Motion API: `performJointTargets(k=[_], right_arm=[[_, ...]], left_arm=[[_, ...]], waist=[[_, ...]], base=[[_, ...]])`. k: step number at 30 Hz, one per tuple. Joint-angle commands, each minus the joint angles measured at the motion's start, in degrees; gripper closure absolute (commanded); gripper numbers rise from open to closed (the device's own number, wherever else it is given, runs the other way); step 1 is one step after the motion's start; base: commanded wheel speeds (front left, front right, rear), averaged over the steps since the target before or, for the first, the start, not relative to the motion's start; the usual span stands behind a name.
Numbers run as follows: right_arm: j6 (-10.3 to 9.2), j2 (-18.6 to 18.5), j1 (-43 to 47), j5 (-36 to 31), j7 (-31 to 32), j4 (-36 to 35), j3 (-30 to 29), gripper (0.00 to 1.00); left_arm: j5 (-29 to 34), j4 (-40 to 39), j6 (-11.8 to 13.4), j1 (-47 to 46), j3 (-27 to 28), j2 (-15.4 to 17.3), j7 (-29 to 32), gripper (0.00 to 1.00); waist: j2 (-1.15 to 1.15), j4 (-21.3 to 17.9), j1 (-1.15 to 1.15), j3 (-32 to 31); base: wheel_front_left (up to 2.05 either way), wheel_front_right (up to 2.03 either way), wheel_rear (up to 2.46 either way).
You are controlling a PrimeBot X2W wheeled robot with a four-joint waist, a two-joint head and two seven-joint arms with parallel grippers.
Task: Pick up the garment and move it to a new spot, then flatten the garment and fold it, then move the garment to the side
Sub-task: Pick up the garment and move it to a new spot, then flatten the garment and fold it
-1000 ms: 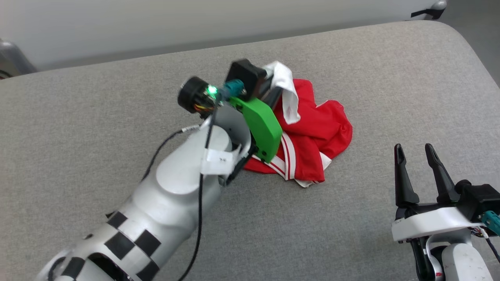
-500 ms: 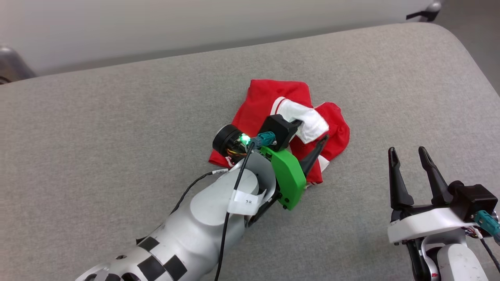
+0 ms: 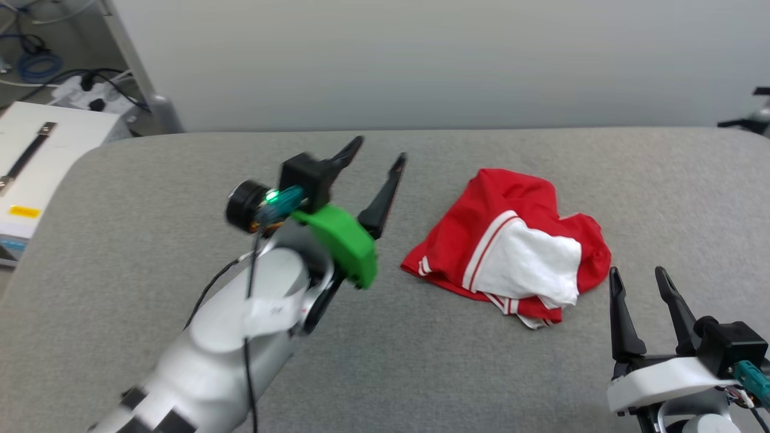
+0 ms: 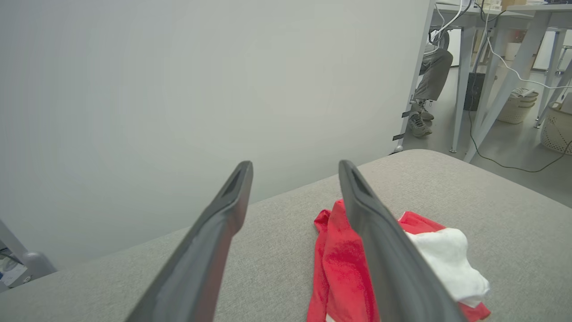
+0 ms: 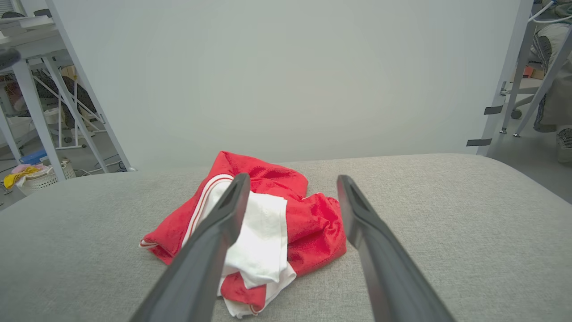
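The head camera has swung since a second ago, so the grey cushioned surface (image 3: 481, 373) now shows its far edge and left far corner, and shifts across the picture are not moves of the things. The real change is at the garment (image 3: 511, 198). A second ago the left arm held its white sleeve (image 3: 529, 264), and now it has let go. The crumpled red T-shirt lies on the right half of the surface, a little in from the far edge, white sleeve on top. The left gripper (image 3: 380, 150) is raised well apart to its left, fingers spread wide and empty. The right gripper (image 3: 636, 273) waits just beside the heap's near right edge, also spread and empty. The move to a new spot looks done; flattening seems next, and nothing is spread yet.
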Motion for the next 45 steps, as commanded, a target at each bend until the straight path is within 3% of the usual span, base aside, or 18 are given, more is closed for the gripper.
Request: performJointTargets(k=[1,7,12,15,23,32,45], right_arm=[[-0.04,-0.10,1.00,-0.34,-0.52,-0.32,0.02,0.00],[-0.04,-0.10,2.84,-0.30,-0.52,-0.87,-0.12,0.00],[-0.04,-0.10,3.89,0.03,-0.52,-1.01,0.45,0.00],[-0.04,-0.10,4.30,0.33,-0.52,-0.92,0.74,0.00],[-0.04,-0.10,4.76,0.74,-0.52,-0.59,1.40,0.00],[-0.04,-0.10,4.98,0.85,-0.52,-0.35,1.86,0.00],[-0.04,-0.38,3.38,-1.27,0.28,-0.30,2.62,0.00]], left_arm=[[0.96,-2.76,0.96,3.84,1.88,1.51,-0.32,0.00],[5.35,-16.93,4.56,21.02,12.08,6.05,-0.33,0.00],[10.04,-24.16,5.17,32.95,20.26,4.60,-0.34,0.00],[12.82,-26.64,3.74,37.70,24.12,2.56,-0.34,0.00],[19.24,-26.99,-3.08,43.97,29.85,-2.24,-0.34,0.00],[23.86,-25.26,-7.25,44.96,34.20,-6.24,-0.34,0.00],[25.61,-23.40,-8.87,43.90,34.80,-8.04,-0.35,0.00]], waist=[[0.00,3.95,0.00,-3.47],[0.00,5.31,0.00,-4.32],[0.00,5.39,0.00,-4.66],[0.00,5.32,0.00,-4.79],[0.00,4.79,0.00,-4.91],[0.00,4.62,0.00,-5.02],[0.00,6.01,0.00,-2.62]], base=[[0.00,0.00,0.00],[0.00,0.00,0.00],[0.00,0.00,0.00],[0.00,0.00,0.00],[0.00,0.00,0.00],[0.00,0.00,0.00],[0.00,0.00,0.00]])
